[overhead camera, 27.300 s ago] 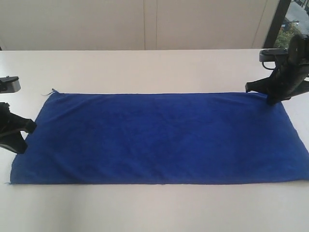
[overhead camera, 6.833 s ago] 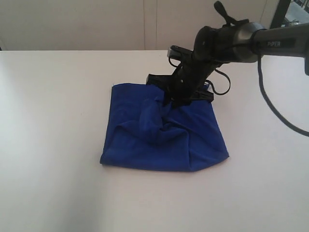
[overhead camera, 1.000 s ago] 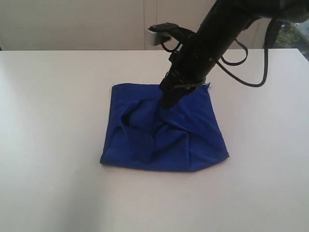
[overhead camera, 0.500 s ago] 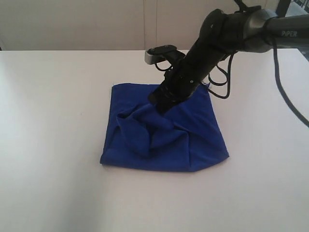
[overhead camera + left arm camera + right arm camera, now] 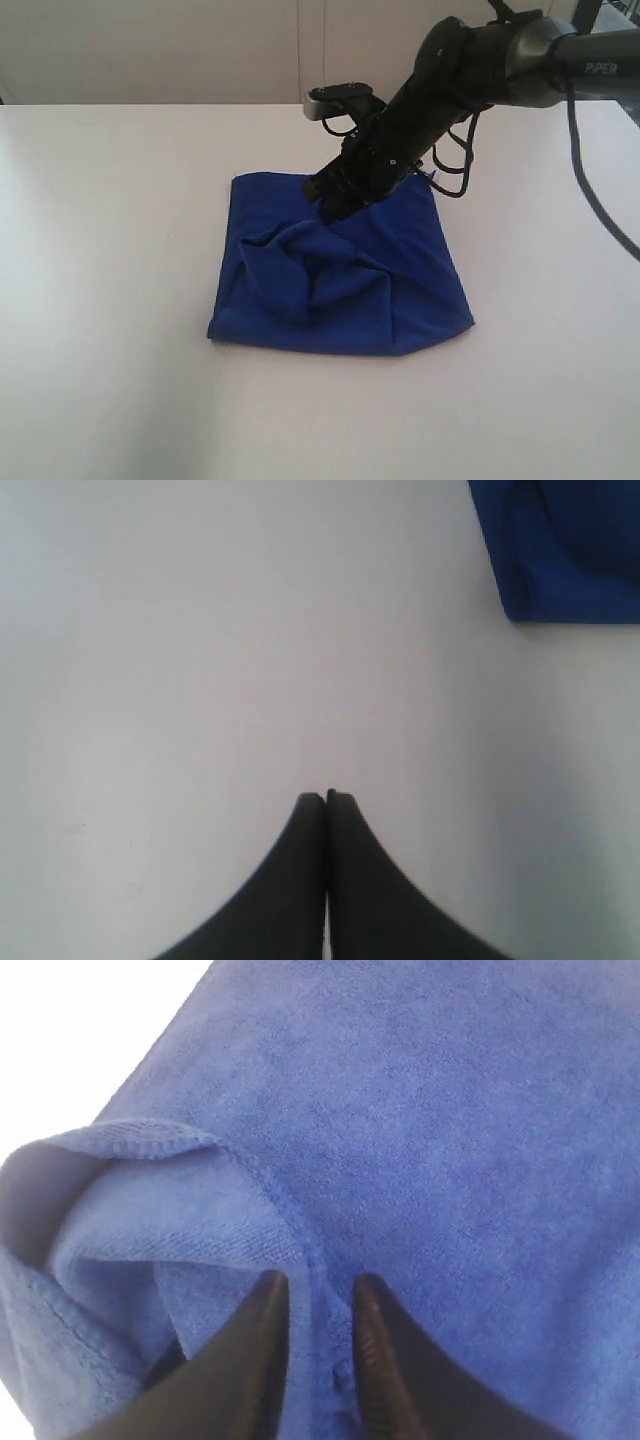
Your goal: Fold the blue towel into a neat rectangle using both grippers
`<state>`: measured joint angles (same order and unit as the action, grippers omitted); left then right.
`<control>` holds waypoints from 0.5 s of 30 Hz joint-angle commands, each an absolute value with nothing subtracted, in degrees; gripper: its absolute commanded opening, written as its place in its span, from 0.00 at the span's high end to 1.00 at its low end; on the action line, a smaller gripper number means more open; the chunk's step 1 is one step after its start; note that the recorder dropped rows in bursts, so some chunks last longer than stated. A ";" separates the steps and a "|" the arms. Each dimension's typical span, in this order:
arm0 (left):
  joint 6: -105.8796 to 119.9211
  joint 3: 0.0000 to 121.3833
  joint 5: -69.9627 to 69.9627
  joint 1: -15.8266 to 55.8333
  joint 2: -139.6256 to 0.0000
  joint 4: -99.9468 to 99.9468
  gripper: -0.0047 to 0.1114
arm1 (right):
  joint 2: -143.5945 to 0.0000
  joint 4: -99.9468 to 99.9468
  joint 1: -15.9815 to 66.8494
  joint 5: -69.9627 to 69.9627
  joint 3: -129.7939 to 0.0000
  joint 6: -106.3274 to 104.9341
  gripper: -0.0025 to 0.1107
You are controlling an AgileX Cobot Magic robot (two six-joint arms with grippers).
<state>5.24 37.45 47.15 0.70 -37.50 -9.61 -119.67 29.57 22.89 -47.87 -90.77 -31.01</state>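
Where the white table [image 5: 110, 300] ends behind the blue towel [image 5: 410, 270], pale wall [image 5: 150, 50] rises.

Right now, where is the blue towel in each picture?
Exterior view: blue towel crumpled in the middle, right hand near its far edge.
Left wrist view: only a corner, upper right of the picture.
Right wrist view: towel fills nearly the whole picture.
Shared landmark: the white table.

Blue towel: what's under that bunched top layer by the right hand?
More deep-blue microfibre towel: a flat lower layer shows around the bunch. Whatever lies inside the folds is covered. The black right hand straddles a raised hem.
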 commanded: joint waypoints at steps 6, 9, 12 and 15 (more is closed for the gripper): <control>5.05 37.27 47.58 0.67 -37.06 -9.90 0.96 | -115.07 30.89 17.23 -57.94 -90.52 -23.07 0.77; 5.05 37.27 47.58 0.67 -37.06 -9.90 0.96 | -113.87 37.02 13.59 -57.41 -87.30 -23.07 0.77; 5.05 37.27 47.58 0.67 -37.06 -9.90 0.96 | -113.71 44.20 11.87 -57.30 -83.36 -27.31 0.76; 5.05 37.27 47.58 0.67 -37.06 -9.90 0.96 | -113.71 48.65 11.98 -55.43 -78.33 -31.14 0.68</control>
<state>5.24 37.45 47.15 0.70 -37.50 -9.61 -114.25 44.94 12.11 -56.72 -81.14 -28.11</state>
